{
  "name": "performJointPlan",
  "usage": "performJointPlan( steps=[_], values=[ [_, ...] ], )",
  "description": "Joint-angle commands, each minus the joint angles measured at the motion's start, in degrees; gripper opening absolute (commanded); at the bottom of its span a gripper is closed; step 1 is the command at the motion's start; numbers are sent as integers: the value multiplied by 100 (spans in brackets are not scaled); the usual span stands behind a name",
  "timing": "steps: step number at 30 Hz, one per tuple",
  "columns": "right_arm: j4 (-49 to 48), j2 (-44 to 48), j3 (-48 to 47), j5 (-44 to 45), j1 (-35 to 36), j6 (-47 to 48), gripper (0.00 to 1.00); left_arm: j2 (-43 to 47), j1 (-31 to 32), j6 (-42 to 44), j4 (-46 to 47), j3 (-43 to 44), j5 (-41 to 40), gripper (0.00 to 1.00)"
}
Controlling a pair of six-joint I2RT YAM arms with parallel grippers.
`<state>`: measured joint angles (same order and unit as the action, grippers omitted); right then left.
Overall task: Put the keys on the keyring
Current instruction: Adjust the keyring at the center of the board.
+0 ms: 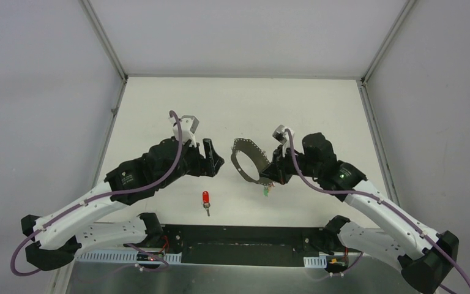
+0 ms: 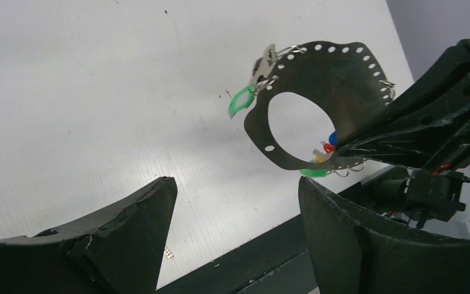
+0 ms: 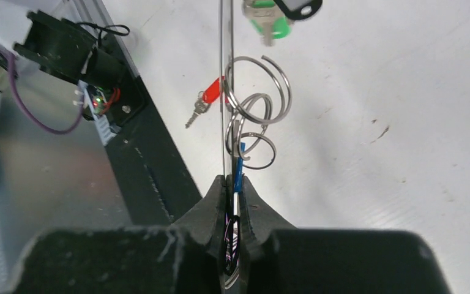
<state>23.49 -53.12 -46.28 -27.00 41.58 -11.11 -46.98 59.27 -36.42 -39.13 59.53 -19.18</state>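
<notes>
The keyring (image 1: pixel 246 160) is a flat grey loop pierced with holes, held on edge above the table by my right gripper (image 1: pixel 272 173), which is shut on its near rim. In the right wrist view the keyring (image 3: pixel 223 73) shows edge-on, running up from the closed gripper (image 3: pixel 234 180). Wire loops (image 3: pixel 258 104), a green key (image 3: pixel 270 26) and a blue head (image 3: pixel 238 170) hang from it. One red key (image 1: pixel 206 198) lies loose on the table. My left gripper (image 1: pixel 214 158) stands open and empty just left of the keyring (image 2: pixel 336 79).
A black base plate (image 1: pixel 245 245) with cables and a lit circuit board (image 3: pixel 101 101) runs along the table's near edge. Grey enclosure walls and metal rails (image 1: pixel 107 46) border the table on the left, right and back.
</notes>
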Motion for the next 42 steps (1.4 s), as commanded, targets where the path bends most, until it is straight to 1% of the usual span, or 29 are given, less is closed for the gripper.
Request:
performJointPlan(
  steps=[1,3,7,9,11,12,13,16,20,21,23,26,30,32,39,41,42],
  values=[
    [-827,469,309,-14,-20,1280,0,-334,-1,641,-24,394,217,75],
    [-784,544,404,-322,-19,1795,0,-543,-4,865,-23,596,326,76],
    [-498,535,459,-222,-19,2309,0,-1016,-71,1098,-146,1158,578,78],
    [-255,515,454,-253,-23,2683,0,-1408,-279,1001,-431,1561,867,79],
    [-75,507,488,-359,-19,3084,0,-1754,-725,770,-731,1917,1645,75],
    [-31,529,526,-407,-23,3248,0,-1921,-1062,632,-776,2021,2142,71],
    [1,557,565,-481,-19,3398,0,-2085,-1222,554,-779,2132,2561,68],
    [141,657,662,-940,-18,4146,0,-2629,-1328,607,-803,2549,3419,65],
    [386,660,644,-1254,-12,4706,0,-3176,-1330,544,-800,2926,4325,64],
    [448,650,620,-1275,-10,4802,0,-3298,-1330,517,-791,2996,4563,63],
    [480,662,603,-1252,-7,4881,0,-3487,-1330,463,-762,3017,4961,59],
    [464,718,586,-1239,-10,4980,0,-3625,-1336,237,-496,2780,5434,59],
    [450,728,543,-1163,-10,4992,0,-3636,-1330,-315,291,2296,5963,58],
    [456,731,517,-1141,-10,4964,0,-3633,-1327,-511,462,2114,6050,59],
    [403,759,458,-1090,-5,4835,0,-3627,-1283,-689,623,1702,6024,60],
    [405,760,451,-1075,-10,4810,0,-3669,-1217,-726,737,1652,6058,58],
    [396,753,449,-1073,-14,4805,0,-3702,-1182,-744,786,1654,6098,54]
  ],
)
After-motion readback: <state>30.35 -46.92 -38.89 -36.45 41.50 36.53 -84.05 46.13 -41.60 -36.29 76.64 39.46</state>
